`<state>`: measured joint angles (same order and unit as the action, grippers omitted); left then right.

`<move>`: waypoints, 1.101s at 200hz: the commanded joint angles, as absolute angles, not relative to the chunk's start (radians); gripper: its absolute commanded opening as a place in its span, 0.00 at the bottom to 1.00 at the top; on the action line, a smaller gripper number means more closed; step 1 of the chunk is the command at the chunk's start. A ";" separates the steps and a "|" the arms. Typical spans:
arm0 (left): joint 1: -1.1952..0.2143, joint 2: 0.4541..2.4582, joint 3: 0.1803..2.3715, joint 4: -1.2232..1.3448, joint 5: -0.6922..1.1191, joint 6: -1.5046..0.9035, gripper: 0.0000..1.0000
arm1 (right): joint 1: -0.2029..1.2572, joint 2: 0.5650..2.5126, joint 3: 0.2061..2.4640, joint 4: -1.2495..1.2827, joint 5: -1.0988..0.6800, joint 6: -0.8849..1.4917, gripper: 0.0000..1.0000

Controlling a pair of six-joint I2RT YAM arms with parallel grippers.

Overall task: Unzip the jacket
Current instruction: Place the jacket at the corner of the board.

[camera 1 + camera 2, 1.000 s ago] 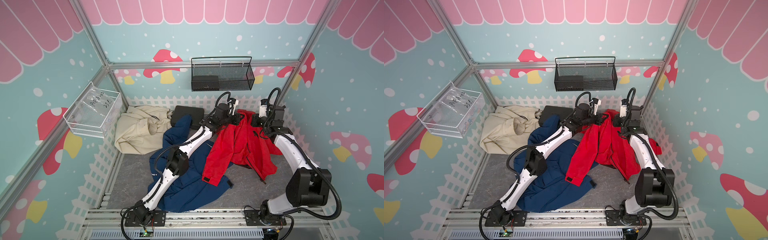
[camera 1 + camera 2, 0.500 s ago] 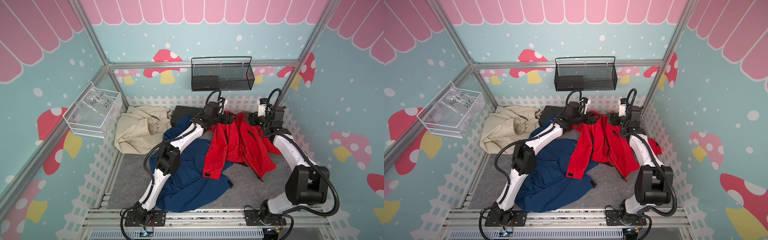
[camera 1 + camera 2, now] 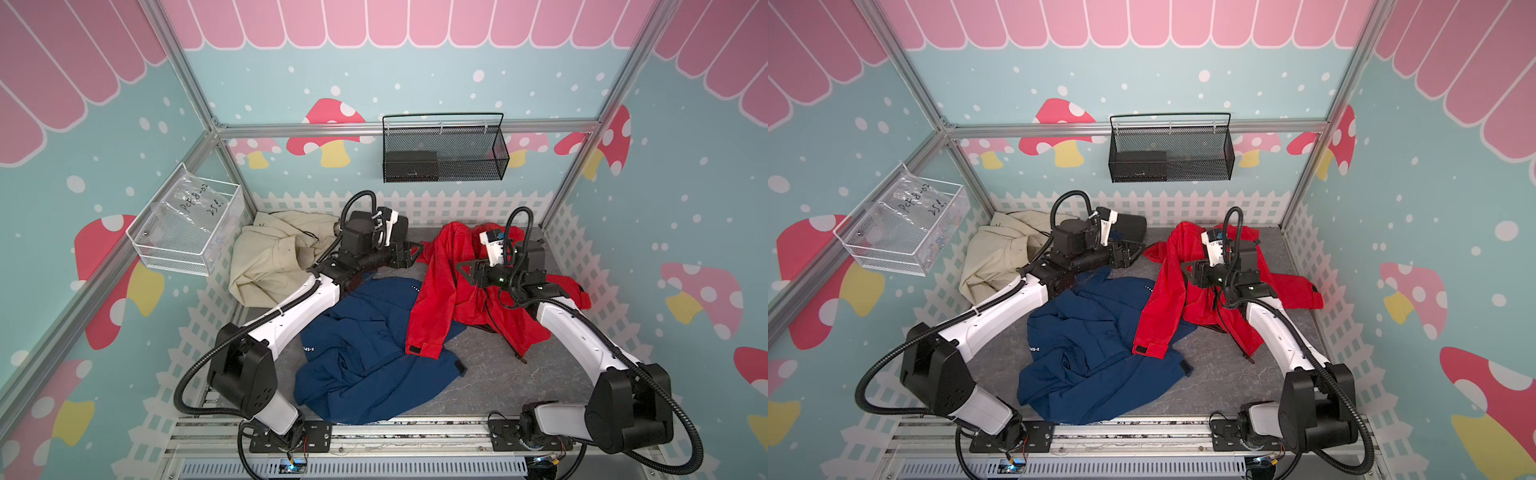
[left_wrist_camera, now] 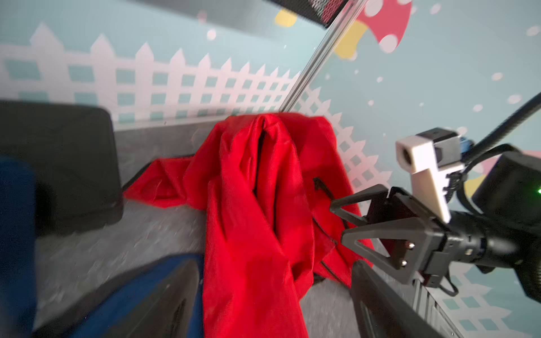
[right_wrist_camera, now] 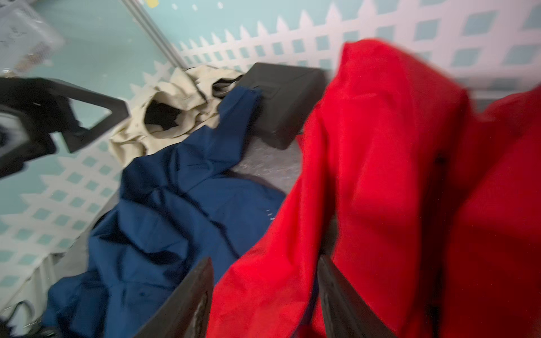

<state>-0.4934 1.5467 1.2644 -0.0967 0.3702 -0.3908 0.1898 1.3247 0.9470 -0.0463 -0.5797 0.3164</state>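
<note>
Just beside the released right gripper (image 3: pixel 462 272), nearer than the released left gripper (image 3: pixel 415 254), the red jacket (image 3: pixel 436 299) runs front-to-back

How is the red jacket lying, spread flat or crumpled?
Crumpled: the red jacket lies in bunched folds, one sleeve draped over the blue jacket.

Tabletop (image 3: pixel 498 374) bears red jacket (image 3: pixel 436 299), navy garment (image 3: pixel 365 353), perhaps case (image 5: pixel 287 102).
</note>
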 commanded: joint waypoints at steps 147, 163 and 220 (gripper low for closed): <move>-0.287 1.214 1.059 -0.360 0.304 -0.510 0.83 | 0.309 1.891 1.238 0.046 0.139 0.345 0.00; -0.287 1.190 1.062 -0.374 0.293 -0.513 0.83 | 0.285 1.937 1.313 0.026 0.175 0.288 0.00; -0.255 1.238 1.162 -0.578 0.265 -0.465 0.83 | 0.235 1.956 1.491 -0.012 -0.012 0.129 0.00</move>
<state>-0.2760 1.2201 1.1194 -0.4561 0.3008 -0.4828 0.2451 1.9518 1.4487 0.0231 0.0799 0.2211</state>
